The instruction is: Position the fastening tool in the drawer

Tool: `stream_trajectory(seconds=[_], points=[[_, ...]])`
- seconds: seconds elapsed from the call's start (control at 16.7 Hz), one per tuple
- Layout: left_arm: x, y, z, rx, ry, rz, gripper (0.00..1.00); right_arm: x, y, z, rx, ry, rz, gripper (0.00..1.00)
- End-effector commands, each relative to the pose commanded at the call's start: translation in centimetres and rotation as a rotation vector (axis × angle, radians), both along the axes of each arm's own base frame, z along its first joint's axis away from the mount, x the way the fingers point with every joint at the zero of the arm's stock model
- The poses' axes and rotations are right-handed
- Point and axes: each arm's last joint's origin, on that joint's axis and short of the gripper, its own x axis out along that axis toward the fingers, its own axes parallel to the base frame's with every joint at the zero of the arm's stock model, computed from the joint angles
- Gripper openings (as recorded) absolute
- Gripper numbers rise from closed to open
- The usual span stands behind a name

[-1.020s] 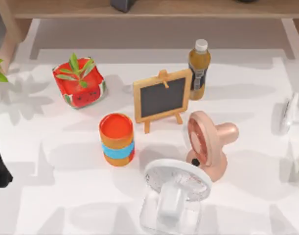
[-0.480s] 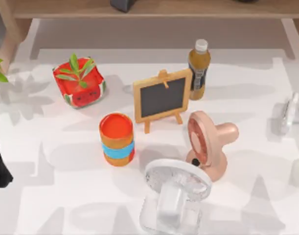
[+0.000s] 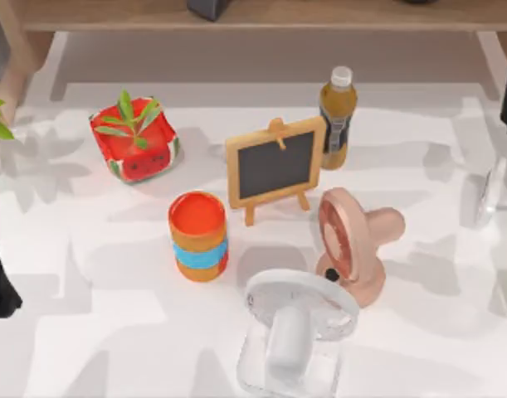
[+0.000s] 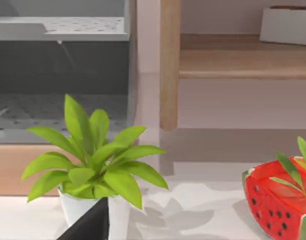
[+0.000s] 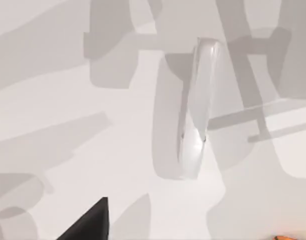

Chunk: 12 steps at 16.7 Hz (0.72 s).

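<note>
White worktop [image 3: 95,332] carried the slim fastening tool [image 3: 490,192] at its right edge, long axis running near-to-far, below the nearer right arm, whose pincer's opening I cannot tell.

Our top camera hangs above the table [image 3: 87,332] and looks down on the whole tabletop. Our left wrist camera sits low by the tabletop's left edge and looks sideways at the leafy plant [image 4: 95,160] and the watermelon pot [image 4: 280,200]; the top camera sees that pot [image 3: 135,141] too. Our right wrist camera looks down, close, at the stapler [image 5: 198,107], which the top camera sees by the right edge [image 3: 488,192].
</note>
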Motion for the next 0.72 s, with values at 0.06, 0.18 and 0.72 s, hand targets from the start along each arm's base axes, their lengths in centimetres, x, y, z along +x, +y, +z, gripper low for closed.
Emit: stream_trajectory(seconds=[0.06, 0.18, 0.72], points=[[0.0, 0.0, 0.0, 0.000, 0.000, 0.000, 1.00, 1.5, 0.2, -0.8, 0.003, 0.059, -0.012, 1.00], [0.0, 0.0, 0.0, 0.000, 0.000, 0.000, 1.00, 4.2, 0.7, -2.6, 0.007, 0.166, -0.036, 1.00], [0.0, 0.0, 0.0, 0.000, 0.000, 0.000, 1.00, 9.8, 1.3, -8.3, -0.002, 0.409, -0.109, 1.00]])
